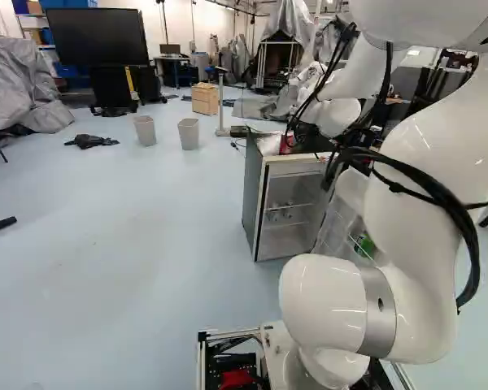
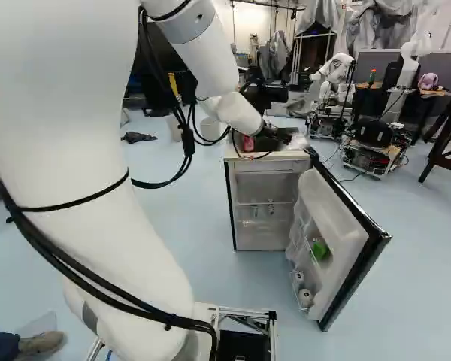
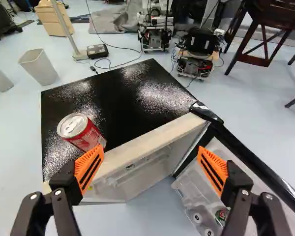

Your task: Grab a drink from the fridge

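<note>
A smooth, shiny cylindrical red metal can stands upright, its long axis vertical and pale round lid upward, at the left of the glossy black, speckled-looking top of the fridge, close to the near edge. Above that edge, the black gripper has its ribbed orange pads spread wide with nothing pinched, the left one beside the can; the white-lined door hangs open to the right, with a green item in its clear rack.
</note>
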Controlling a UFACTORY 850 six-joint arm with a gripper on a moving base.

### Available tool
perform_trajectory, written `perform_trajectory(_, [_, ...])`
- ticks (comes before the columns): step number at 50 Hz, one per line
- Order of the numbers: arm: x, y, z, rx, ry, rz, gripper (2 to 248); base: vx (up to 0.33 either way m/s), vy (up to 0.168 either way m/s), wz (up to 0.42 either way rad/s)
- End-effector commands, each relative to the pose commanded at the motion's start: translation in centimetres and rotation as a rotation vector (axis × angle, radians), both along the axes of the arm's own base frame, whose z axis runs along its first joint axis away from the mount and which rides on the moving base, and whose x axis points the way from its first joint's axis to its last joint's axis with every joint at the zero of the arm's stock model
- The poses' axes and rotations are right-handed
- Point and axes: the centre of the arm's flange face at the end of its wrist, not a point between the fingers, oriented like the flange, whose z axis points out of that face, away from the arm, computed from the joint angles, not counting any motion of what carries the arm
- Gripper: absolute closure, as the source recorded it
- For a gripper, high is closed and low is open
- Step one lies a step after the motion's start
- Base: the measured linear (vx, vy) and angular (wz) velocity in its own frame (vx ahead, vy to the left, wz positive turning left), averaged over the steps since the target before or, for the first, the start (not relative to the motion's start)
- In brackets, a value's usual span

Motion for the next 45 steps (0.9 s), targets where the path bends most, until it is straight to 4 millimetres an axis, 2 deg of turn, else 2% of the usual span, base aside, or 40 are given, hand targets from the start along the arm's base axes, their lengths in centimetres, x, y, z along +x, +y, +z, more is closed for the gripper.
perform_trajectory(45, [-4.7, -5.6, 3.5, 0.216, 0.052, -0.209, 3, 0.0, 0.0, 0.0])
